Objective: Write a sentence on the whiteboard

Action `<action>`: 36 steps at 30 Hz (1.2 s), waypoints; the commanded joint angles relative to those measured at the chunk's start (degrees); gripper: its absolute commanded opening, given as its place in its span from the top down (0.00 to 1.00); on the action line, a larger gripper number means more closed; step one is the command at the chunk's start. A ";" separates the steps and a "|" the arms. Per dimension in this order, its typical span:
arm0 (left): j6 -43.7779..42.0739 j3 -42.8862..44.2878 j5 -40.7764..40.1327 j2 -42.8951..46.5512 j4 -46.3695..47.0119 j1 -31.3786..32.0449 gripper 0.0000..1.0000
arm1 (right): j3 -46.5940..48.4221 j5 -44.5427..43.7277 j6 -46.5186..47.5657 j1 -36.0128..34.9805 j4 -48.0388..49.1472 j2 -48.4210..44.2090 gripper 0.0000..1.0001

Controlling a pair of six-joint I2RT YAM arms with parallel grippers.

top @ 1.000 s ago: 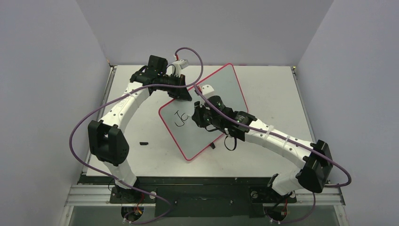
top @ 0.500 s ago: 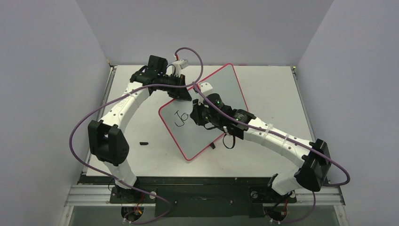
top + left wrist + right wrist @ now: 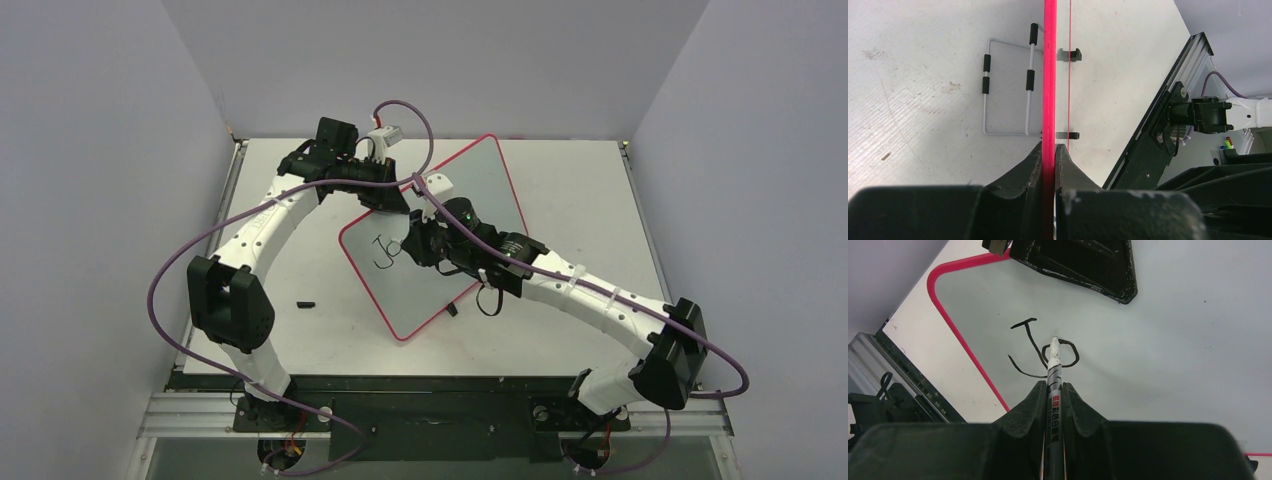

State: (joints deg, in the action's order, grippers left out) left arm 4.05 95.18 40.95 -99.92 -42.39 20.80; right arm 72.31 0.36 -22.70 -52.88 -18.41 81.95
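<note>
Our left claw (image 3: 1049, 147) is closed tight on the thin red rim of the whiteboard (image 3: 1049, 75). The two dark fingers press the edge from either side with no gap showing, and in its wrist view the board runs straight ahead of the claw, seen edge-on. Two small black pieces lie on the table just right of the rim in that view, one nearer the claw and one farther ahead. A wire frame (image 3: 1008, 85) with black sleeves lies on the table (image 3: 913, 100) ahead and to the left of the claw. The board is raised off the table. Our right claw (image 3: 1054, 386) is all but shut on a slim marker (image 3: 1054, 371), which passes between the fingers and points forward onto the pale surface of the whiteboard (image 3: 1173, 340). The marker's tip meets the board just ahead of this claw, at the upper edge of a small round stroke. Of the sentence (image 3: 1040, 347) we read only a "J" and an "o", in black, directly in front of the right claw's fingertips. From above, the left claw (image 3: 392, 200) grips the board's far-left edge while the right claw (image 3: 412, 243) hangs over the board's left half, beside the writing (image 3: 383, 250). A small black piece (image 3: 306, 303) lies on the table well apart from both claws.
</note>
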 commanded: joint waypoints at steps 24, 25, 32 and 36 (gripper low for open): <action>-4.41 -0.01 -5.27 1.27 1.18 1.35 1.00 | 6.05 -1.52 2.61 2.99 2.01 0.85 1.00; -4.41 0.03 -5.27 1.25 1.17 1.35 1.00 | 5.66 -1.51 2.54 2.96 2.00 0.91 1.00; -4.41 0.27 -5.25 1.23 1.17 1.42 1.00 | 4.12 -1.37 1.78 2.97 2.45 1.39 1.00; -4.41 0.43 -5.39 1.34 1.14 1.53 1.00 | 2.87 -1.56 1.63 2.97 2.59 1.12 1.00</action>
State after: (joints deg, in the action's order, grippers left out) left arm 4.08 95.18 40.91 -99.81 -42.19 21.02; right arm 76.27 -1.06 -20.49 -50.22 -18.11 83.37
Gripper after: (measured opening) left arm 0.040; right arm 0.097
